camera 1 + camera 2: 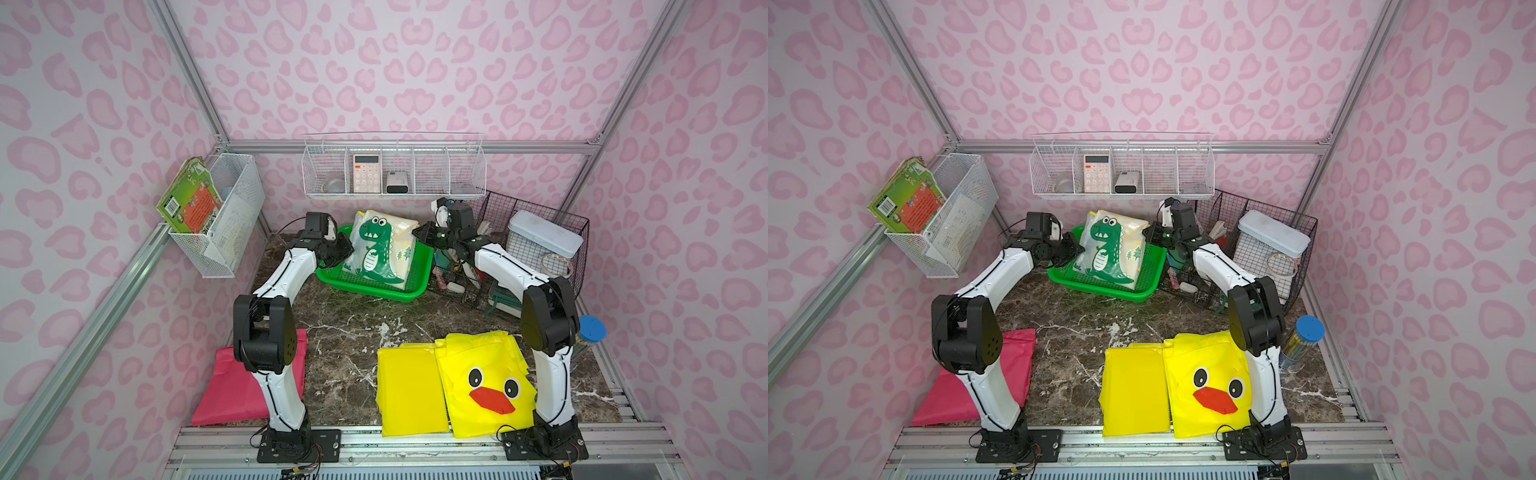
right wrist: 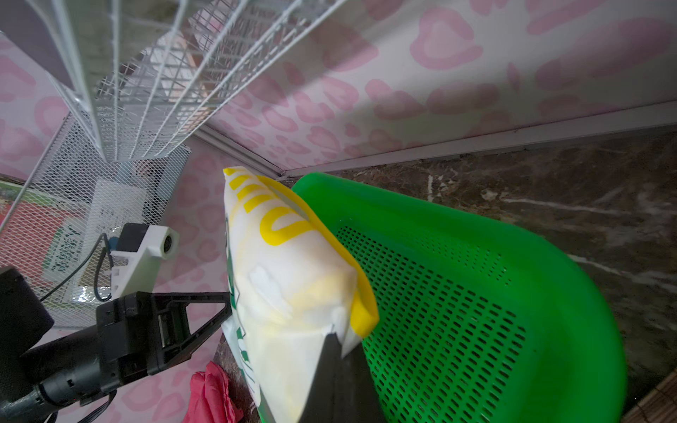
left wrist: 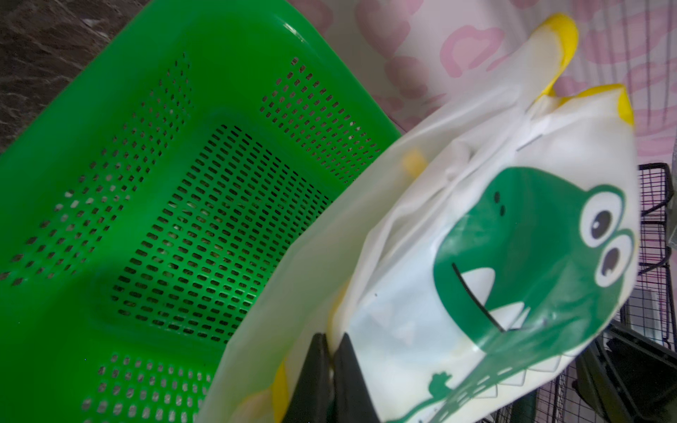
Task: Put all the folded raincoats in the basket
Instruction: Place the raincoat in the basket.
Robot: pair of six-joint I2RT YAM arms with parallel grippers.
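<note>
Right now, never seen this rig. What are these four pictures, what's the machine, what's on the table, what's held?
Two white robot arms stand at the near edge of the table, each ending in a two-finger gripper. Two pictures come from one overhead stereo camera, nearly the same view. The other two come from a camera on each wrist. On the dark marble table: a green basket at the back, a yellow duck raincoat, a plain yellow folded piece beside it, a pink-red folded piece near the front. The left gripper and right gripper are both shut on opposite edges of the dinosaur-print raincoat, holding it tilted over the basket. Whether it touches the basket I cannot tell.
</note>
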